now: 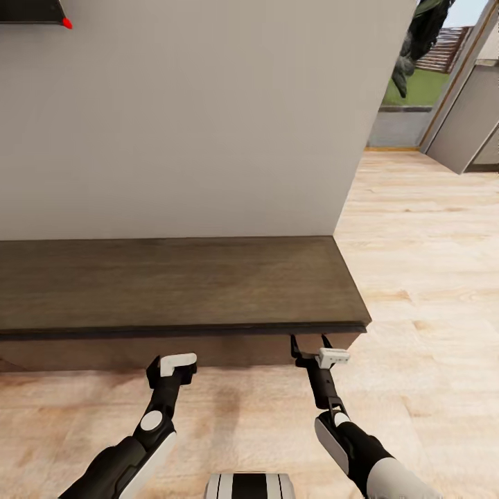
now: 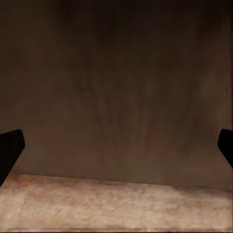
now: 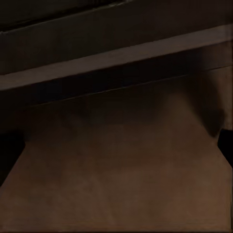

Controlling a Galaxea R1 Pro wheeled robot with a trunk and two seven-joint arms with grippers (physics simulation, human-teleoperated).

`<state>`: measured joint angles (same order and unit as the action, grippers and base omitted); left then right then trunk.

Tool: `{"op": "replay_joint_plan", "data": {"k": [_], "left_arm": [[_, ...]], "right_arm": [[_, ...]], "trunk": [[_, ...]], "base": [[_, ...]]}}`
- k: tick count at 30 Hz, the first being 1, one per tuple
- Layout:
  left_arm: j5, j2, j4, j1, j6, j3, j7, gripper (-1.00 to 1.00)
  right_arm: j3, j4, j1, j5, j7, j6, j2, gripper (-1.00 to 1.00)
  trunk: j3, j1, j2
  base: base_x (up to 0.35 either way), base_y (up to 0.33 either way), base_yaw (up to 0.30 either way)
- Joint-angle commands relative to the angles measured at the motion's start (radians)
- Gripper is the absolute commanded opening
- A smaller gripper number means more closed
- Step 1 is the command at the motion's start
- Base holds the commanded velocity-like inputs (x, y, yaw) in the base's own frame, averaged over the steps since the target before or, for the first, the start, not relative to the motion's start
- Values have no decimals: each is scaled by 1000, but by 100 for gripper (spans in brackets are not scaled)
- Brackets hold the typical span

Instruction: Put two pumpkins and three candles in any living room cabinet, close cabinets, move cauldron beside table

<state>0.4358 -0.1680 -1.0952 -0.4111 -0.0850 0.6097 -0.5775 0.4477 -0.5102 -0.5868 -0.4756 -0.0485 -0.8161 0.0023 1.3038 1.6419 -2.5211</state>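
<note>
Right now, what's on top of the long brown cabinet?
Nothing sits on the part of the cabinet top that the head view shows, just bare dark wood. Its left end runs out of the picture. What is inside is hidden behind its closed front.

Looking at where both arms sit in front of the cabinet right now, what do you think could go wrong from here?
1. The right gripper has its open fingers right under the overhanging top edge of the cabinet; lifting or pushing forward could jam them against that edge.
2. The left gripper faces the flat, handleless front with fingers spread and nothing between them, so a pull may well slip.
3. The robot stands close to the unit, so a drawer sliding out might hit an arm.
</note>
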Motion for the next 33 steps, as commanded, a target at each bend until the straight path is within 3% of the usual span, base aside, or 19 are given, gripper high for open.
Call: {"op": "replay_joint_plan", "data": {"k": [1,12,15,18,21,23,24,25,26,29,31,33], "left_arm": [[9,-2,0,-1,-9,5,-7,100],[14,-2,-4,2,3,4,-3,100],[16,-2,-33,2,26,5,-3,100],[20,-2,-159,27,221,4,-4,100],[32,3,-234,51,413,-8,-5,100],[87,2,-252,57,505,-22,-5,100],[161,-1,-259,59,563,-34,-5,100],[190,-1,-260,60,582,-38,-4,100],[283,-4,-263,60,637,-57,-4,100],[445,-7,-257,61,710,-136,-6,100],[496,-9,-250,63,728,-182,-7,100],[517,-12,-216,65,734,-208,-4,100]], "right_arm": [[6,-1,-1,-9,-5,-5,-1,100],[5,0,-1,-11,-6,5,-1,100],[2,-12,-2,-12,-7,61,-1,100],[1,-95,-1,-14,-8,248,-1,100],[0,-202,0,-31,-9,437,0,100],[0,-276,13,-67,-9,548,-3,100],[-1,-330,46,-106,-8,624,-8,100],[-1,-347,59,-119,-8,647,-9,100],[-1,-387,94,-150,-7,698,-13,100],[0,-412,136,-175,-6,742,-36,100],[0,-403,146,-181,-3,755,-47,100],[1,-381,150,-183,3,762,-51,100]], "trunk": [[1,-1,0],[1,-1,0],[1,-1,0],[1,-1,0],[1,-1,0],[1,-1,0],[1,-1,0],[1,-1,0],[1,-1,0],[1,-1,0],[1,-1,0],[1,-1,0]], "base": [[-261,0,0],[-328,0,0],[-340,0,0],[-340,0,0],[-293,16,0],[-119,15,0],[-47,6,0],[-38,5,0],[-19,3,0],[-9,1,0],[-3,0,0],[-1,0,0]]}}
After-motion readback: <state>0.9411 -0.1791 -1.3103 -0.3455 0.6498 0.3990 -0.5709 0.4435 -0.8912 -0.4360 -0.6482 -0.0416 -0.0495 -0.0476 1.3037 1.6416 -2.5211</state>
